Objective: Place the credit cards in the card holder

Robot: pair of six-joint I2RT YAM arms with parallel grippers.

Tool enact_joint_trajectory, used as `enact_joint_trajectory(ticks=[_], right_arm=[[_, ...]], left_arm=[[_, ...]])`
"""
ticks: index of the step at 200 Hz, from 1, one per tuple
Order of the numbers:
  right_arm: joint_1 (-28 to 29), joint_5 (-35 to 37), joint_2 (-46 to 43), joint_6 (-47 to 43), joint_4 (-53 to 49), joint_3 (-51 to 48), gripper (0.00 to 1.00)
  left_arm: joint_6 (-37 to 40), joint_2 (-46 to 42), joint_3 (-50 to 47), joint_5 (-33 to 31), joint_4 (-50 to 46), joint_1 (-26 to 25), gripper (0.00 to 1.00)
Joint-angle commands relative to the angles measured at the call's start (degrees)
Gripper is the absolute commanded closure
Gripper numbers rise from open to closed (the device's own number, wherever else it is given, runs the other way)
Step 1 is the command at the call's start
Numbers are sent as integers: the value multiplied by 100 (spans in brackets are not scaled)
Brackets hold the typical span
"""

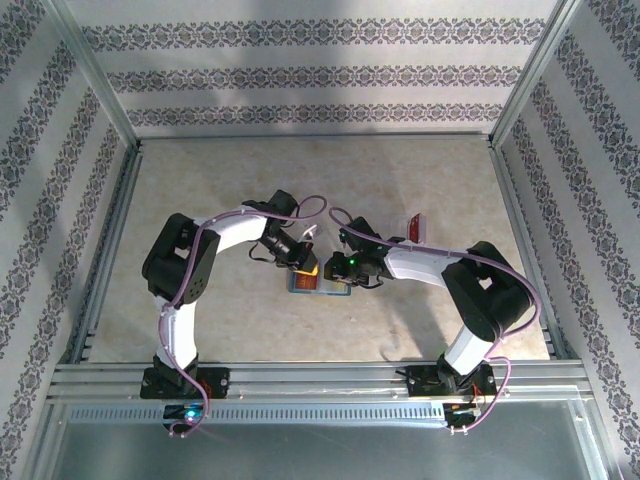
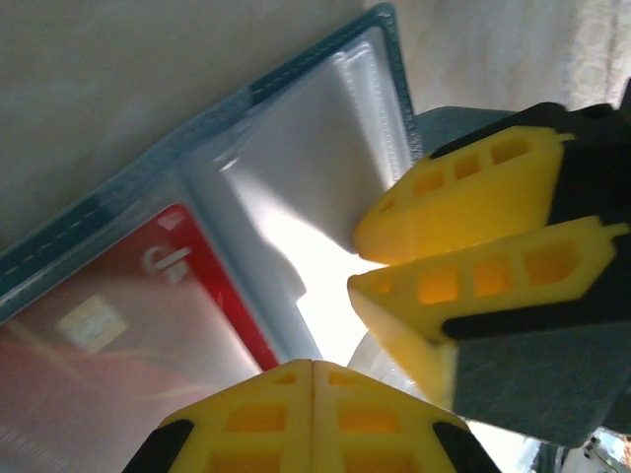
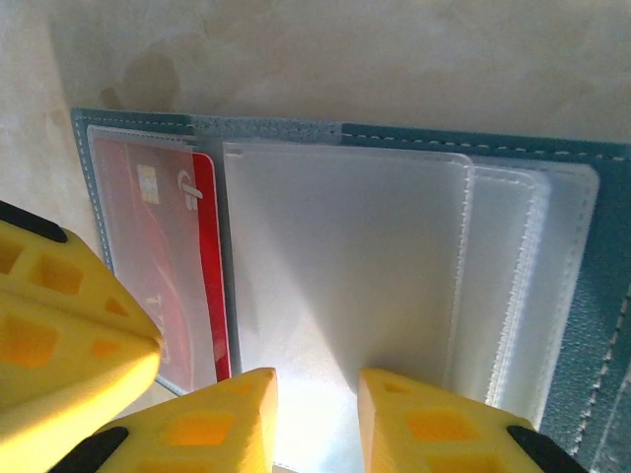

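The teal card holder [image 1: 320, 289] lies open on the table between both arms, its stitched rim [image 3: 444, 138] along the far side. One red credit card [image 3: 148, 256] sits inside the left see-through pocket [image 2: 128, 305]. A second red credit card [image 1: 415, 228] lies on the table to the back right. My left gripper [image 2: 314, 367] is shut with nothing in it, tip down over the holder by the red card's pocket. My right gripper [image 3: 315, 379] has its jaws a little apart, tips on a pale whitish sheet [image 3: 345, 266]; I cannot tell whether that is a card or a pocket.
Further pale pocket leaves [image 3: 513, 286] fan out on the holder's right half. The beige tabletop [image 1: 230, 190] is ringed by metal rails [image 1: 110, 250] and patterned walls. The two grippers nearly touch over the holder.
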Motion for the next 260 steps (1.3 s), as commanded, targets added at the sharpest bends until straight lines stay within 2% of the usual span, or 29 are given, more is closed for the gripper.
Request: enact_joint_trajectory(ticks=[1,72,116,150,198,260], right_arm=[[25,-100,100,111,230,-173,72],[-16,-229,138,93,362,-206,75],[-25,-248,114,98,433,-247,77],[-64,-185,-226,111,366,-325,76],[-236,-54,-626,3,40,-364,75],[-292,-154,-274,-43,89,-383,73]], left_arm=[[-91,139,181,357,-142,-107,100],[126,514,490,137,-444,-285,100],[240,576,427,-444,-546,-350,100],[382,592,409,-874,-615,-354,100],[426,667,448,-908,-659,-350,100],[445,683,470,-911,-683,-355,100]])
